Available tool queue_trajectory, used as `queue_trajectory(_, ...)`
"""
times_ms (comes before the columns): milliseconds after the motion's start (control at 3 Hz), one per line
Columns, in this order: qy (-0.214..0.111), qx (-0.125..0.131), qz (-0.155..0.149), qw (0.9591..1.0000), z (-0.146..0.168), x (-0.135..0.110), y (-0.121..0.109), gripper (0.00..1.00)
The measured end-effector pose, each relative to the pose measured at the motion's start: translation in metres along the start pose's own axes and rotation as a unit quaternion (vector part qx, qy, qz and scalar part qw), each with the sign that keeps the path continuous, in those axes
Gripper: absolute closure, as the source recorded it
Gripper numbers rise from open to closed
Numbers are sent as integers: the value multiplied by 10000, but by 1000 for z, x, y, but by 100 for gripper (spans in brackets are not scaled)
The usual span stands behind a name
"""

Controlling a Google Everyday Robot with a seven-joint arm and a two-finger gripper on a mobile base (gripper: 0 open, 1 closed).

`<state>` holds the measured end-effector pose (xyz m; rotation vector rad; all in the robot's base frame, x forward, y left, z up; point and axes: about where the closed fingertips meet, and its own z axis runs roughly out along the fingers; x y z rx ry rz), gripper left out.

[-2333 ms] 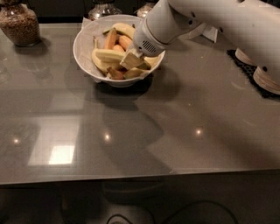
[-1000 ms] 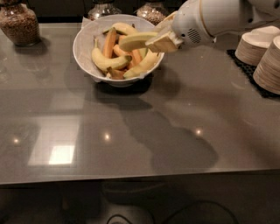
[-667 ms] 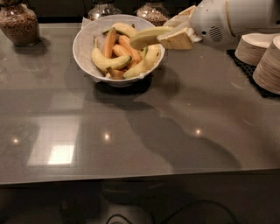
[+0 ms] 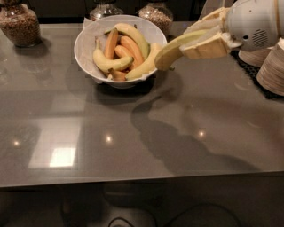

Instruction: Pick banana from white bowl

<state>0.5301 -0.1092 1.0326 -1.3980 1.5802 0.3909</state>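
Observation:
A long greenish-yellow banana is held in the air just right of the white bowl, its free end pointing down-left near the bowl's right rim. My gripper comes in from the upper right and is shut on this banana, with one beige finger above and one below it. The bowl is lined with white paper and holds several other bananas, yellow and orange-toned. The bowl stands on the grey table at the back centre.
Glass jars of grain stand behind the bowl at the back left and back centre. Stacked beige bowls stand at the right edge on a dark mat. The grey table stretches toward me.
My gripper has lifted the banana out of the bowl and carried it up and to the right. The bananas left in the bowl have settled.

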Motion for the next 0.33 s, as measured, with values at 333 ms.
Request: queue_trajectory(333, 48, -667, -358, 9971, -12, 3, 31, 100)
